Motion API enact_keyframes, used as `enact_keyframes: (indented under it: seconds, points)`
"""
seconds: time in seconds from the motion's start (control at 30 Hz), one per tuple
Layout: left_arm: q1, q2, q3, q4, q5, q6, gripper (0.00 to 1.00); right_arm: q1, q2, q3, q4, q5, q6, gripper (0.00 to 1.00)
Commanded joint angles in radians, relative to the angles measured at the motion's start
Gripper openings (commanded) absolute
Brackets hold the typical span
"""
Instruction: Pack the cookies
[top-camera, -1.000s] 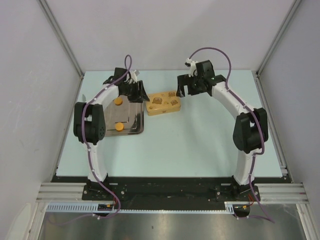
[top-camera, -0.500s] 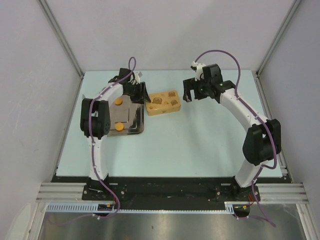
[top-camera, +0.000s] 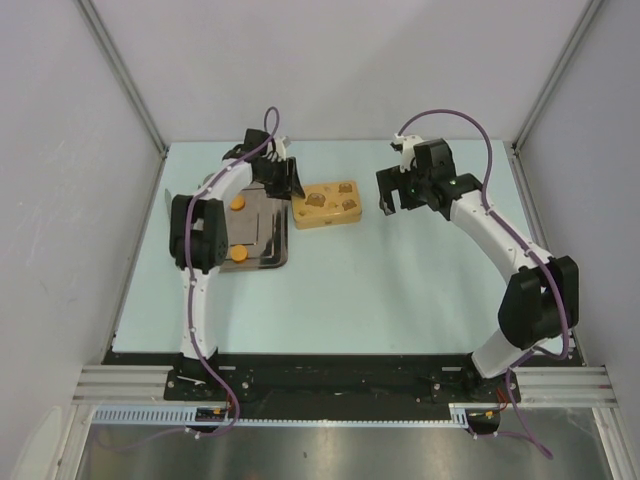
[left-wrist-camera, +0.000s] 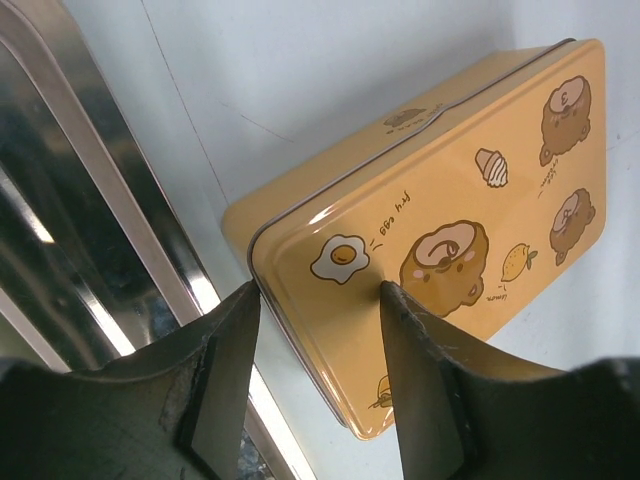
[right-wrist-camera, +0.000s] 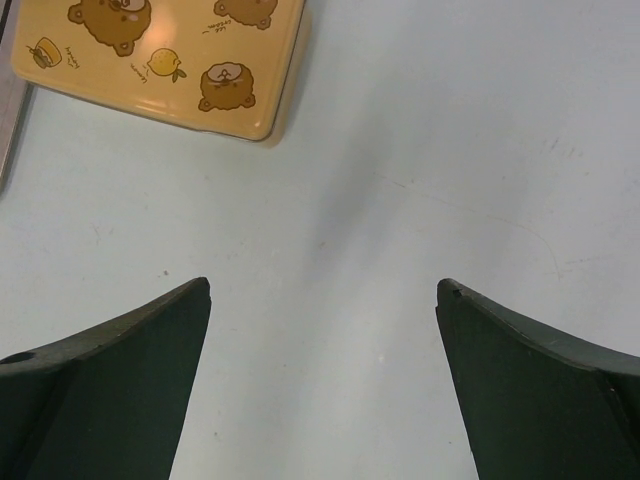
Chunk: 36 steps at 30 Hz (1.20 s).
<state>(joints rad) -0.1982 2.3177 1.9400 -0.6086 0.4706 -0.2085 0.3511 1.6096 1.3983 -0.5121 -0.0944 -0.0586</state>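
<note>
Currently my left claw (left-wrist-camera: 318, 290) is apart, its two fingers (left-wrist-camera: 225, 380) flanking the corner at the tin's (left-wrist-camera: 450, 200) left short end. From the wrist view I cannot tell whether they touch the metal or hang just above it. The tin's lid is closed. Its long axis runs left to right across the table (top-camera: 400, 270), the right end angled slightly toward the far wall. My right claw (right-wrist-camera: 322, 290) is also wide apart and grips nothing; it sits over bare table just off the tin's right end, with the tin up and to the left in its own view. Two orange cookies (top-camera: 237, 203) lie on the steel tray (top-camera: 272, 240), which is just beside the tin's left end; the second cookie (top-camera: 238, 253) lies nearer my bases. No green one shows in these views. Judgement: the lid must come off first, and the left claw is the nearer one to both tin and cookies. Room: open table to the right and on the near side of the tin, while the tray rim crowds the left end, so I judge a snag on that rim is the risk.
</note>
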Motion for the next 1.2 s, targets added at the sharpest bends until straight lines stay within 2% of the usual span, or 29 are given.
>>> enact_keyframes:
  seconds: [0.0, 0.23, 0.43, 0.83, 0.97, 1.17]
  points:
    - [-0.01, 0.014, 0.057, -0.013, -0.024, 0.026, 0.56, -0.003, -0.077, -0.015, 0.026, 0.051, -0.023, 1.0]
    - [-0.013, -0.026, 0.04, 0.027, -0.066, 0.055, 0.56, -0.003, -0.143, -0.084, 0.075, 0.123, -0.029, 1.0]
    - [-0.014, -0.122, -0.029, 0.067, -0.095, 0.081, 0.57, -0.006, -0.194, -0.13, 0.115, 0.208, -0.03, 1.0]
    - [-0.014, -0.502, -0.311, 0.204, -0.257, 0.182, 0.77, -0.06, -0.224, -0.151, 0.188, 0.245, -0.014, 1.0]
    - [-0.012, -0.628, -0.429, 0.271, -0.335, 0.205, 0.88, -0.081, -0.234, -0.151, 0.208, 0.243, -0.021, 1.0]
    - [0.0, -0.823, -0.598, 0.348, -0.461, 0.245, 1.0, -0.13, -0.24, -0.151, 0.245, 0.21, 0.006, 1.0]
